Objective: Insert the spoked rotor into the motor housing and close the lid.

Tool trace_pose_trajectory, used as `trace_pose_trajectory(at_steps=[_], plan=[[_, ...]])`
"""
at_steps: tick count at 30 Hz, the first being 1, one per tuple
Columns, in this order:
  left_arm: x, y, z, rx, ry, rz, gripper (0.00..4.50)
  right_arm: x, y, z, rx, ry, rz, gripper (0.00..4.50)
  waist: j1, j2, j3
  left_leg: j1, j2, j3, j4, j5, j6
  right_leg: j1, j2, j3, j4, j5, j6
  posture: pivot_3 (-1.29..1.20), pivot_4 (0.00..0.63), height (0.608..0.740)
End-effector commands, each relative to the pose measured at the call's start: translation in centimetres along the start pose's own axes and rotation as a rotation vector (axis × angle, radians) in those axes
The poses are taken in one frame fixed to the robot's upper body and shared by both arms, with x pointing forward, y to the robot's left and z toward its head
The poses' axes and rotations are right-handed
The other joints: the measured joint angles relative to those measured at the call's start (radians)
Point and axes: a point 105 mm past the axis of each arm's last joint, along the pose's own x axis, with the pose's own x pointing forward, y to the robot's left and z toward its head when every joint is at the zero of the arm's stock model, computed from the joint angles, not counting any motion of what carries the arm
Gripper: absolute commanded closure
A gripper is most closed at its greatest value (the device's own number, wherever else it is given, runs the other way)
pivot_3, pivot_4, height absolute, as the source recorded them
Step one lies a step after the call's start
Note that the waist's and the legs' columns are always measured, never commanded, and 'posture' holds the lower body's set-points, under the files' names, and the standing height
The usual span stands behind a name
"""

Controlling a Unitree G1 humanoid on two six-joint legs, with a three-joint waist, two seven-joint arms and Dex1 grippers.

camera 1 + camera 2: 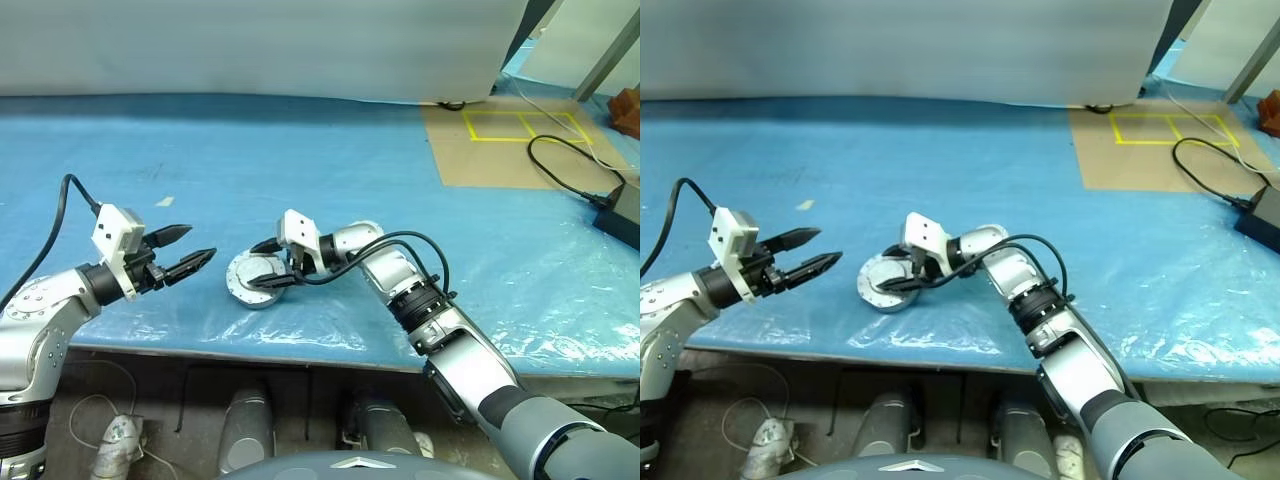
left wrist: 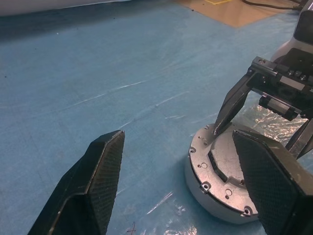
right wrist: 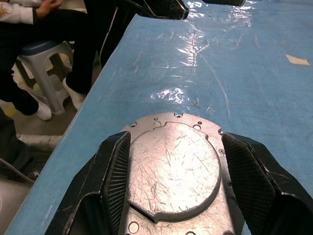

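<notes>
The motor housing (image 1: 243,297) rests on the blue table near its front edge. The lid (image 3: 173,166), a scratched silver plate with small holes round its rim, lies flat on top of it. The spoked rotor is hidden. My right gripper (image 1: 262,268) is open and reaches in from the right, low over the lid, with one finger on each side of the raised centre (image 2: 222,166). My left gripper (image 1: 200,243) hangs open a little left of the housing, pointing toward it with nothing between its fingers (image 2: 98,171).
The table's front edge (image 1: 300,350) runs just below the housing. At the back right lie a brown board with yellow tape (image 1: 520,125), a black cable (image 1: 560,165) and a black box (image 1: 622,215). A person's legs and a stool (image 3: 46,63) are beside the table.
</notes>
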Motion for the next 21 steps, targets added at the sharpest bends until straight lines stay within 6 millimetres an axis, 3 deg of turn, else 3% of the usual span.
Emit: trace_pose_trajectory(at_steps=[1,7,13,21], plan=[[0.3,-0.4,1.2,0.044,-0.038,-0.014,0.78,0.0,0.0,0.6,-0.041,-0.012,0.013,1.37,0.0,0.0,0.0,0.0,0.0,0.0,0.0,0.0,0.0,0.0,0.0,0.0,0.0,0.0,0.0,0.0,0.15,0.74],[0.5,-0.3,1.3,0.043,-0.042,-0.019,0.78,0.4,0.1,-0.1,-0.03,0.009,0.013,1.37,0.0,0.0,0.0,0.0,0.0,0.0,0.0,0.0,0.001,0.0,0.0,0.0,0.0,0.0,0.0,0.0,0.15,0.74],[0.8,-0.2,1.4,0.045,-0.045,-0.018,0.78,1.1,0.6,-2.3,0.036,0.057,0.02,1.37,-0.003,0.0,0.0,0.002,0.0,0.0,0.0,0.0,0.001,0.002,0.0,0.0,0.0,0.0,0.0,0.0,0.15,0.74],[0.9,-0.5,1.1,0.043,-0.046,-0.015,0.78,1.2,1.3,-3.7,0.069,0.109,0.067,1.37,-0.003,0.0,0.0,0.023,-0.001,0.003,-0.009,-0.001,0.001,0.016,0.0,0.004,-0.002,-0.001,-0.001,0.0,0.15,0.74]])
